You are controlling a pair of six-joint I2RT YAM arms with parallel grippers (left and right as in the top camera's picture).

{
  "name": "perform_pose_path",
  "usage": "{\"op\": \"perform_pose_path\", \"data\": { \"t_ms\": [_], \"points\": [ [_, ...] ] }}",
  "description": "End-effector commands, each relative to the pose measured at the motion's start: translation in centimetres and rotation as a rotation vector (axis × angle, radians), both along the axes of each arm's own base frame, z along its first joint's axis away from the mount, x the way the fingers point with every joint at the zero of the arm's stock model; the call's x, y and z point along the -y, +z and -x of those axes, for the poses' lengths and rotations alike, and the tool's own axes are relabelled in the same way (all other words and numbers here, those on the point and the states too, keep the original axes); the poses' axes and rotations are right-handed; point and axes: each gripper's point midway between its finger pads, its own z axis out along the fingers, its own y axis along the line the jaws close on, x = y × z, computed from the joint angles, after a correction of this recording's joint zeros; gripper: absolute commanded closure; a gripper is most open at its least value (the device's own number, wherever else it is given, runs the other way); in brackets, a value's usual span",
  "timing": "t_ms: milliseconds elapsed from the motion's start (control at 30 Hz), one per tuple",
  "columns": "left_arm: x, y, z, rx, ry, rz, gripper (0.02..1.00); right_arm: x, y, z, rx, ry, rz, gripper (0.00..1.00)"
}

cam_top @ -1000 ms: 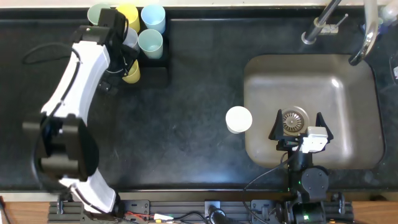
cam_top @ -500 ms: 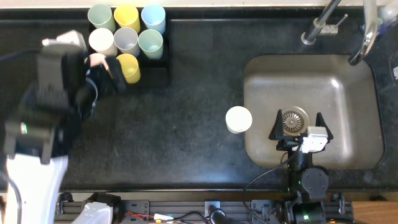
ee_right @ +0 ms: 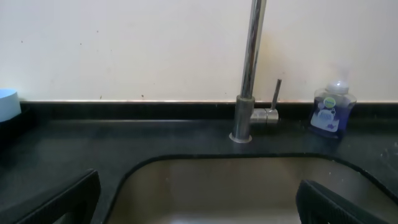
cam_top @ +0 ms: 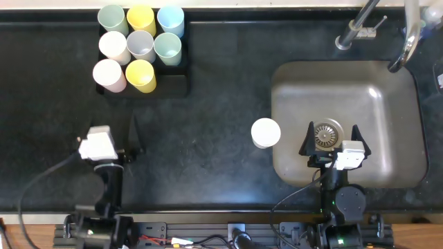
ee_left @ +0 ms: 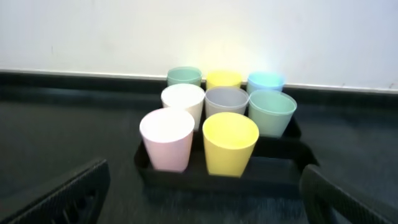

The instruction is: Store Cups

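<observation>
Top view shows the sink (cam_top: 387,90) set into the dark counter (cam_top: 208,152), and everything else sits in relation to it. A lone white cup (cam_top: 266,132) stands on the counter just beside the sink's rim, on the side facing the black tray (cam_top: 176,79). That tray lies well apart from the sink, far across the counter, and holds eight cups in three rows, each named here running toward the sink: mint cup (cam_top: 111,15), back yellow cup (cam_top: 141,15) and blue cup (cam_top: 170,17); white tray cup (cam_top: 113,45), grey cup (cam_top: 141,43) and teal cup (cam_top: 167,47); pink cup (cam_top: 109,75) and front yellow cup (cam_top: 141,75). The right gripper (cam_top: 332,137) hangs over the sink basin near the drain (cam_top: 328,131), jaws spread wide and holding nothing. The left gripper (cam_top: 113,137) is well apart from the sink, beyond the lone white cup, jaws likewise spread and empty, facing the tray. At the sink's back rim stands the faucet (ee_right: 249,74), with a soap bottle (ee_right: 333,112) near it.
</observation>
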Motion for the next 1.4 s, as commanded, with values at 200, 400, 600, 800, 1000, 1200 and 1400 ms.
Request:
{"op": "perform_pose_path", "data": {
  "t_ms": [200, 400, 600, 800, 1000, 1200, 1400],
  "points": [
    [1.01, -2.96, 1.25, -0.016, -0.068, -0.044, 0.020, -0.01, -0.32, -0.04, 0.001, 0.001, 0.000, 0.003],
    [1.14, -2.97, 1.25, -0.016, -0.075, -0.043, 0.020, -0.01, -0.32, -0.04, 0.001, 0.001, 0.000, 0.005],
    [1.15, -2.97, 1.25, -0.016, -0.076, -0.043, 0.020, -0.01, -0.32, -0.04, 0.001, 0.001, 0.000, 0.003],
    [1.15, -2.97, 1.25, -0.016, -0.076, -0.043, 0.020, -0.01, -0.32, -0.04, 0.001, 0.001, 0.000, 0.005],
    [1.11, -2.96, 1.25, -0.016, -0.074, -0.043, 0.020, -0.01, -0.32, -0.04, 0.001, 0.001, 0.000, 0.003],
    [1.12, -2.98, 1.25, -0.017, -0.074, -0.043, 0.023, -0.01, -0.32, -0.04, 0.001, 0.001, 0.000, 0.003],
    [1.12, -2.98, 1.25, -0.017, -0.074, -0.043, 0.023, -0.01, -0.32, -0.04, 0.001, 0.001, 0.000, 0.005]
  ]
}}
